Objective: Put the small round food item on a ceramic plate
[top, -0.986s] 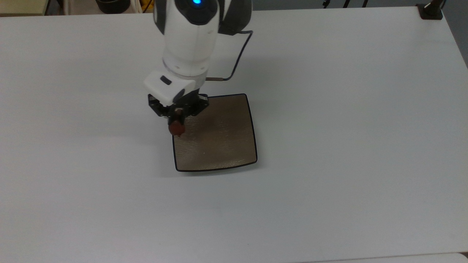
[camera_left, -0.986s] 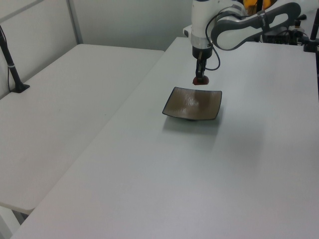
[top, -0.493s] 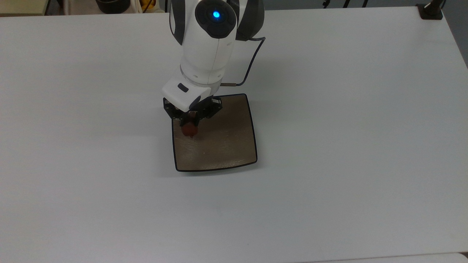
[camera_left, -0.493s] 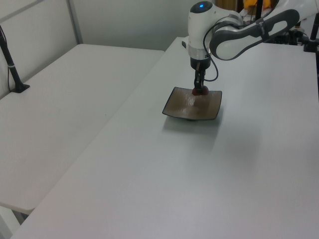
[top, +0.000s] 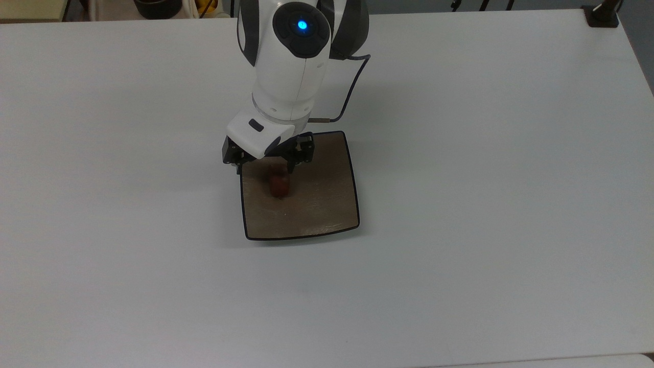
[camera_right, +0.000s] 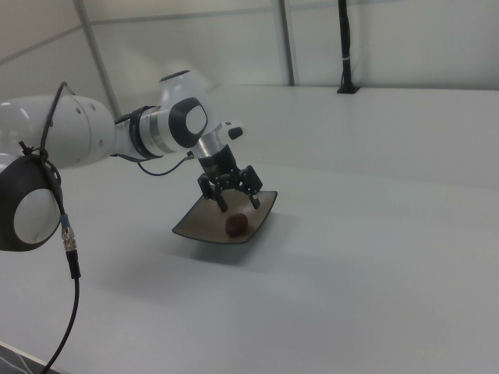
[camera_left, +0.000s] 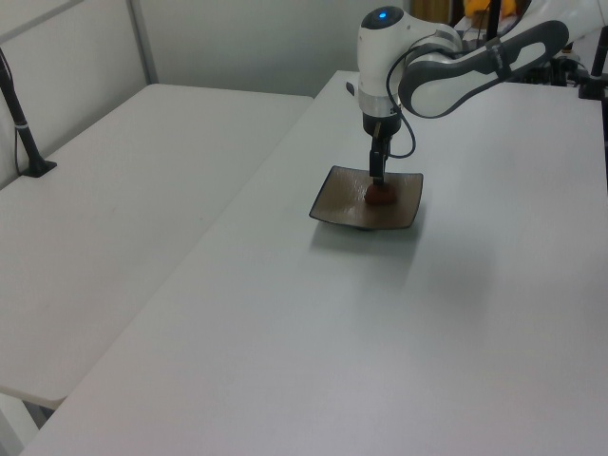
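— What's different from half a second back?

— The gripper point(top: 266, 164) has let go. Before, I had its fingers pinched on the small round food item point(top: 279, 185) just above the ceramic plate point(top: 327, 204); a second ago it hung over the plate's edge at about 10 o'clock in the top view. Now the fingers stand spread wide with nothing between them, and the item lies on the plate by itself. The plate has not shifted on the table point(top: 485, 153).

— How is my arm sitting?

— The arm point(camera_right: 93, 140) reaches in from 9 o'clock in the right view, and the wrist turns down so the gripper point(camera_right: 231, 197) points at the plate point(camera_right: 204, 227). In the left view the gripper point(camera_left: 378, 176) hangs straight down from the white wrist, just above the item point(camera_left: 380, 196). In the top view the blue light on the arm point(top: 301, 46) glows at 12 o'clock, and a thin black cable point(top: 352, 84) loops off toward 2 o'clock.

— And the item itself?

— A stubby reddish-brown lump, far smaller than the plate. In the top view it rests on the plate's half toward 9 o'clock, close under the open fingers. In the right view the item point(camera_right: 236, 224) lies on the glossy tan surface just below the fingertips, apart from both. The plate point(camera_left: 344, 202) is square with a thin black rim.
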{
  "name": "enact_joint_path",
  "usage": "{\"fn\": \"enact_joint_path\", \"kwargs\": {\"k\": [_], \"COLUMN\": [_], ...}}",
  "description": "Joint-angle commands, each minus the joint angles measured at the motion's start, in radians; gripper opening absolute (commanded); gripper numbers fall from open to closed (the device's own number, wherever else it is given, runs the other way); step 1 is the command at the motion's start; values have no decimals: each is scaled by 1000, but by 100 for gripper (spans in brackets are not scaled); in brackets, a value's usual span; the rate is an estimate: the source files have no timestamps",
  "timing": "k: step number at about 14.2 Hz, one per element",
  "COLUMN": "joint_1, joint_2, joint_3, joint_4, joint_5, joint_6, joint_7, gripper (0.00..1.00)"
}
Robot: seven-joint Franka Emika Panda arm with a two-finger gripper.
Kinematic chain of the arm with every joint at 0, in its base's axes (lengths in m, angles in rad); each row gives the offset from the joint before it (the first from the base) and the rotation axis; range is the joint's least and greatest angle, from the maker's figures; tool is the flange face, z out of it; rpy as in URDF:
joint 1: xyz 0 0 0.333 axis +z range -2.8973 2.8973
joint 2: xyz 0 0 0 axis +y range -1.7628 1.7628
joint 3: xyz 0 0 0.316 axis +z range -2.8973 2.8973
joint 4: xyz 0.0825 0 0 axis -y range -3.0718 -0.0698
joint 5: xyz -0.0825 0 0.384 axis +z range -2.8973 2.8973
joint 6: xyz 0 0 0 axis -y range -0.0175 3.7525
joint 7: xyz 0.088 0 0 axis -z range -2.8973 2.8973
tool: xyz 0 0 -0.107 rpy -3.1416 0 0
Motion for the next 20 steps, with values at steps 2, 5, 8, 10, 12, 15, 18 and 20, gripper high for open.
{"fn": "enact_joint_path", "kwargs": {"k": [2,5,8,10,12,15,18,20], "joint_1": [4,3,4,7,13,49,49,47], "joint_2": [-44,-125,-287,-422,-485,-565,-566,-561], "joint_3": [-1,-1,-9,-35,-40,-78,-80,-80], "joint_4": [12,7,-89,-213,-293,-408,-410,-404], "joint_5": [63,109,176,233,253,284,287,302], "joint_6": [-118,-284,-442,-447,-438,-303,-297,-295], "joint_7": [11,6,-109,-170,-170,-147,-121,-130], "gripper": [100,100,100,100,100,100,100,100]}}
